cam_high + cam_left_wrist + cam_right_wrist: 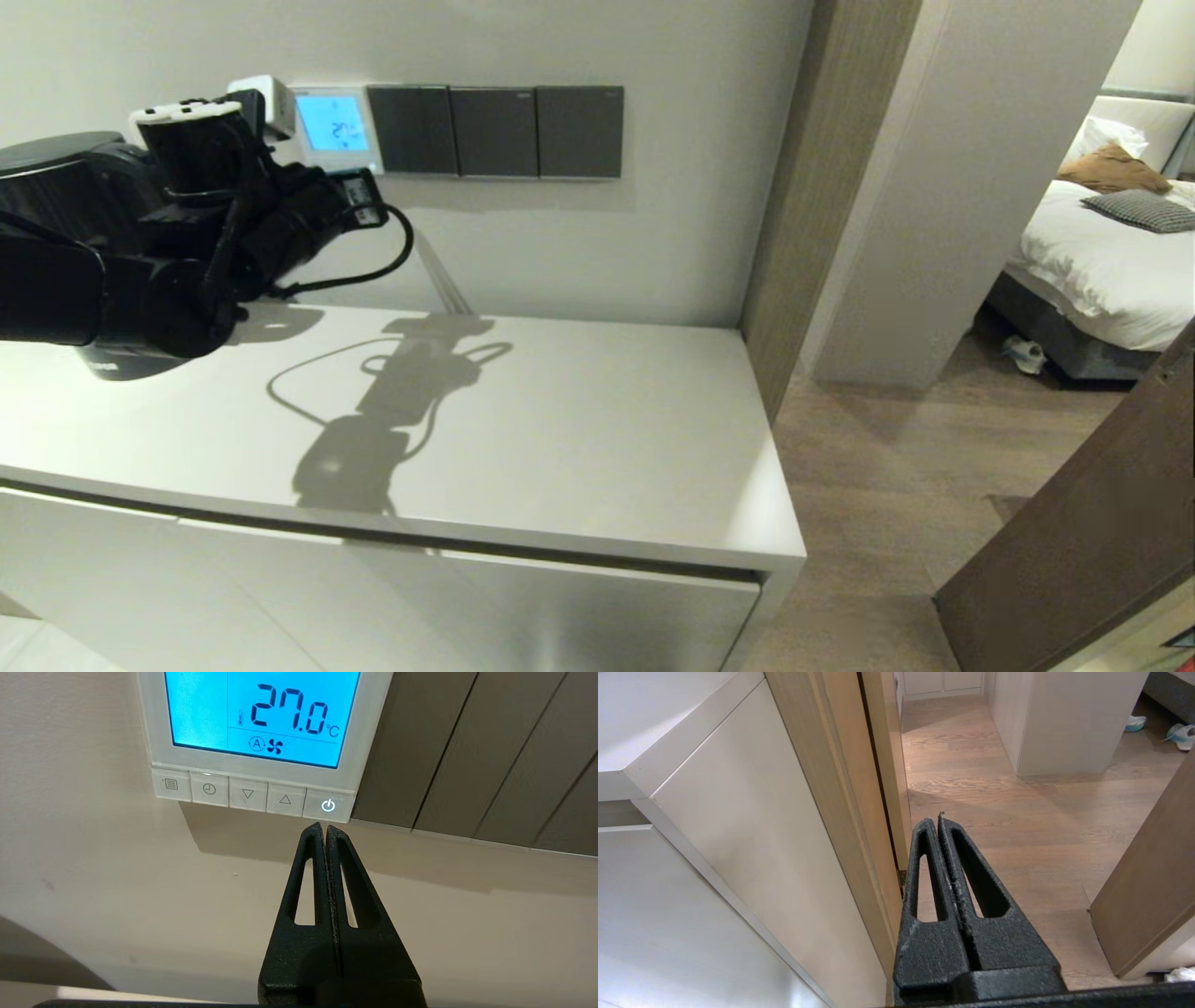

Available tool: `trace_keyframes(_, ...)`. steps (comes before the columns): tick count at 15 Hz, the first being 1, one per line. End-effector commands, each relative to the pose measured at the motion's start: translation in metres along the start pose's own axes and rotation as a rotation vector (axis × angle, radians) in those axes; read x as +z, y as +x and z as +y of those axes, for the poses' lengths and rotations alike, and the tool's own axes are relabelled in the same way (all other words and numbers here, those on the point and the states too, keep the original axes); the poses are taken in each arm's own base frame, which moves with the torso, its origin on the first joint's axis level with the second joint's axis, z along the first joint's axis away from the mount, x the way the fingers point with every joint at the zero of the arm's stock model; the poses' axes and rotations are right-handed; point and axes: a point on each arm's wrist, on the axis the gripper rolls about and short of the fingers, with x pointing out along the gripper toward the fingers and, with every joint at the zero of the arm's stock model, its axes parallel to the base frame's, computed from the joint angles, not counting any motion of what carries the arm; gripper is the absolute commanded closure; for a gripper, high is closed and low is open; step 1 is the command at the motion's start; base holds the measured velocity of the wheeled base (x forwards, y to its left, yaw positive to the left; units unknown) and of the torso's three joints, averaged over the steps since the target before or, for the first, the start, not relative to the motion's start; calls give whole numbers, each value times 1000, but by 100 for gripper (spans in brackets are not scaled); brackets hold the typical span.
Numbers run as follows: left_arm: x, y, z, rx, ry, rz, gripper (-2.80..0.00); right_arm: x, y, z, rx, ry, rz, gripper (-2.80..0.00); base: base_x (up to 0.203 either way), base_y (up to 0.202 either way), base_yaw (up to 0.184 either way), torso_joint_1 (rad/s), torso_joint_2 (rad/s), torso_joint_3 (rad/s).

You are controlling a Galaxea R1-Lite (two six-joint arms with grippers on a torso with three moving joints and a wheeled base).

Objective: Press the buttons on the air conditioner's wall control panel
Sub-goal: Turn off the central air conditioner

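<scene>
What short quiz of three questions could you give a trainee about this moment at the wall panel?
1. True or false: the control panel screen is dark.
2. The left gripper points just below which key? A) menu B) clock C) power button
3. What temperature does the screen read?

Key: 1 false, it is lit blue. 2 C. 3 27.0 °C. The right gripper is parked, shut, beside the cabinet.
</scene>
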Motion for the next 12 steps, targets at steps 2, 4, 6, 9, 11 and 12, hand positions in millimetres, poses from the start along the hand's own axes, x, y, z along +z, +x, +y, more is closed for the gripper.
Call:
trace_keyframes(2,3,-1,-3,-12,-4,-11,0,0,0,0,0,0,4,0,0,0,0,0,0,0)
trace_keyframes(4,2,2,-3,-15,-6,-12,0,0,0,0,2,0,4,0,0,0,0,0,0,0)
trace_keyframes(6,2,3,-7,-23,-9,-12,0,0,0,0,2,0,4,0,0,0,0,0,0,0)
trace_keyframes(9,0,7,-8,-23,-11,-16,0,0,0,0,0,0,4,0,0,0,0,0,0,0)
trace_keyframes(11,-4,11,-7,-19,-11,-10,0,0,0,0,1,0,4,0,0,0,0,0,0,0)
trace_keyframes(12,-6,12,-8,-19,-10,-2,0,0,0,0,0,0,4,0,0,0,0,0,0,0)
